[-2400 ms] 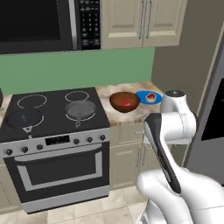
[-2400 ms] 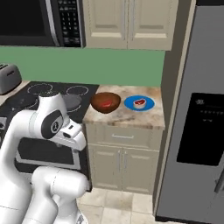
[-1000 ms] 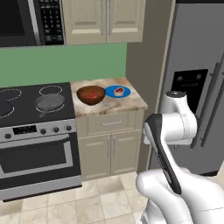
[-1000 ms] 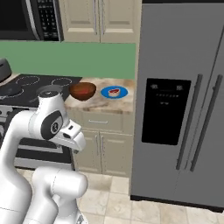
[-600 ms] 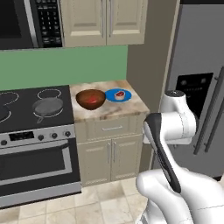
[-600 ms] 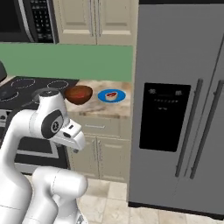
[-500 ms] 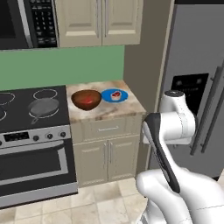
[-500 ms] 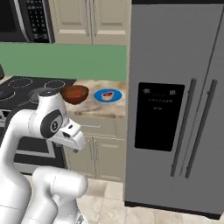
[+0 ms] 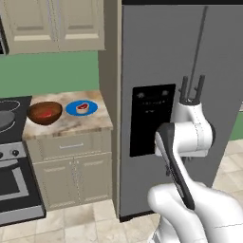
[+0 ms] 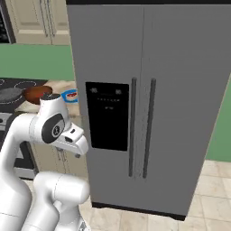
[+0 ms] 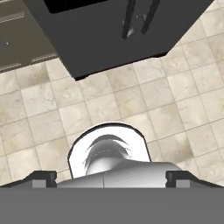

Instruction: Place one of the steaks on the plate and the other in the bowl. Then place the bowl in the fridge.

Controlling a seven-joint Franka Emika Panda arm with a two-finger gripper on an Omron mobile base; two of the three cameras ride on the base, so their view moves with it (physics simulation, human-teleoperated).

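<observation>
- Right now my tool (image 11: 112, 177) points down at the tiled floor (image 11: 131, 109), its jaws spread wide with nothing between them.
- Both steaks look already sorted: the all-red steak (image 9: 45, 113) lies inside the bowl (image 9: 44, 113), and the fat-rimmed steak (image 9: 82, 107) lies on the plate (image 9: 81, 108).
- Bowl and plate sit side by side, just apart, on the marbled surface (image 9: 71, 126) between the stove (image 9: 9, 142) and the fridge (image 9: 190, 71); the plate is the one nearer the fridge.
- In the right base view the bowl (image 10: 37, 94) and plate (image 10: 70, 95) peek out past my own arm, to the left of the fridge (image 10: 180, 90).
- What is left, as I judge it, is getting the bowl into the fridge, and both fridge doors are shut.
- The relation that counts: the fridge stands straight ahead of me, while the bowl lies well off to my left, so door first, bowl after.
- The two door handles (image 10: 140, 128) run vertically, side by side at the seam between the doors; in the hand view they show as a pair of dark bars (image 11: 140, 19) at the upper edge, ahead of where my tool is aimed.
- To take a handle I would have to swing the tool up from the floor and set the jaws across that upright axis, one finger on each side of the bar.
</observation>
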